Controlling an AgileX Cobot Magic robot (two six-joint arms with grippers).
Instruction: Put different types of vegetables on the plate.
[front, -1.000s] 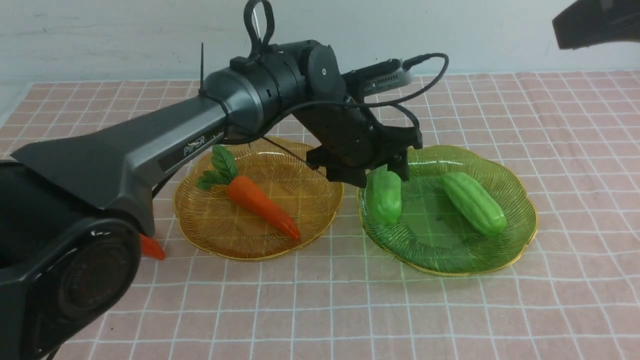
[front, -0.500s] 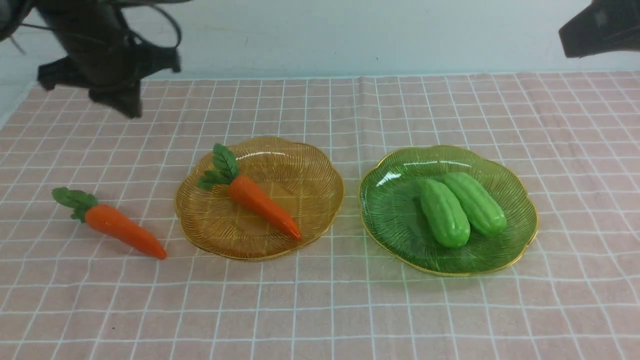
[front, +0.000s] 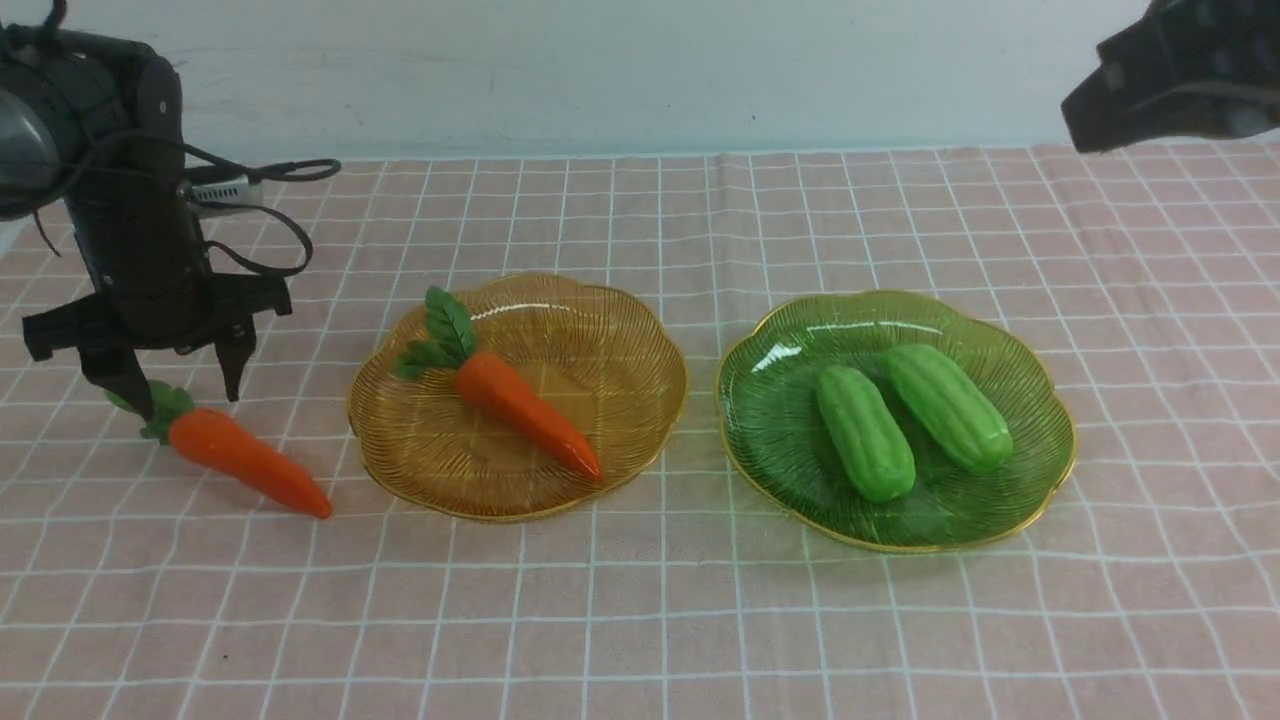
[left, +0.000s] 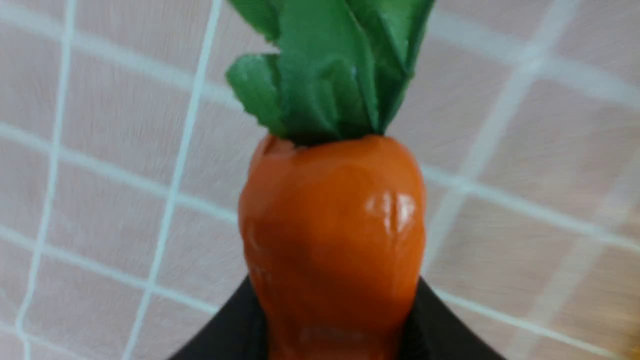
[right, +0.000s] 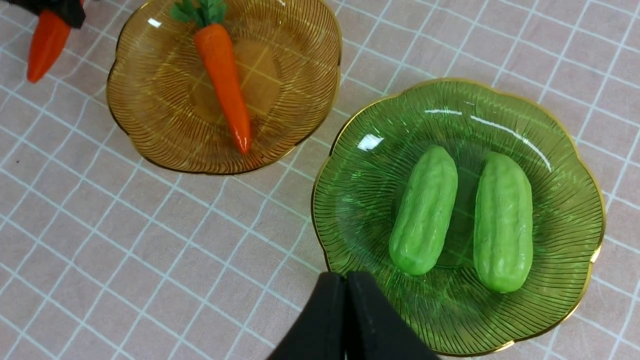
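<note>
Fingers (front: 120, 375) of the left gripper (front: 187, 400) stand apart, low over the leafy end of a loose carrot (front: 240, 460) that lies on the pink checked cloth (front: 640, 620). One finger is on each side of the carrot, near the leaves. A second carrot (front: 520, 410) rests on the amber plate (front: 520, 515). The near gourd (front: 865, 432) and the far gourd (front: 945, 405) lie side by side on the green plate (front: 900, 545). The right gripper (right: 345, 305), raised above the green plate, is closed and empty.

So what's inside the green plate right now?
The green plate holds a left gourd and a right gourd, side by side. Nothing else shows; the glass directly beneath them is covered.
</note>
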